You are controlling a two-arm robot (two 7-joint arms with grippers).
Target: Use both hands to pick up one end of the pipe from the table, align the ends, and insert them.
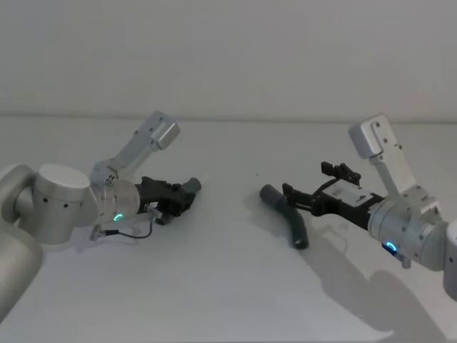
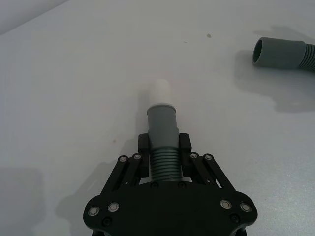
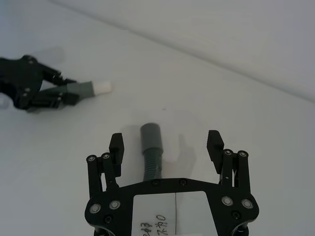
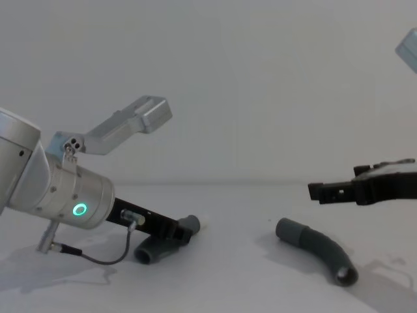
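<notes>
My left gripper (image 2: 164,147) is shut on the ribbed part of one dark grey pipe piece (image 2: 164,164), low over the white table (image 1: 228,286). The piece's smooth cuff (image 2: 162,120) with a white tip (image 2: 160,93) points toward the other piece. In the head view the left gripper (image 1: 178,199) sits left of centre. My right gripper (image 3: 166,141) is open and hovers above the second curved pipe piece (image 3: 151,152), which lies on the table with its cuff (image 1: 270,193) facing left. In the chest view the right gripper (image 4: 319,191) is clearly above this piece (image 4: 316,249), not touching it.
Plain white table runs to a pale grey wall behind. A wide bare gap of table separates the two pipe pieces. A thin black cable (image 1: 132,234) loops beside the left wrist.
</notes>
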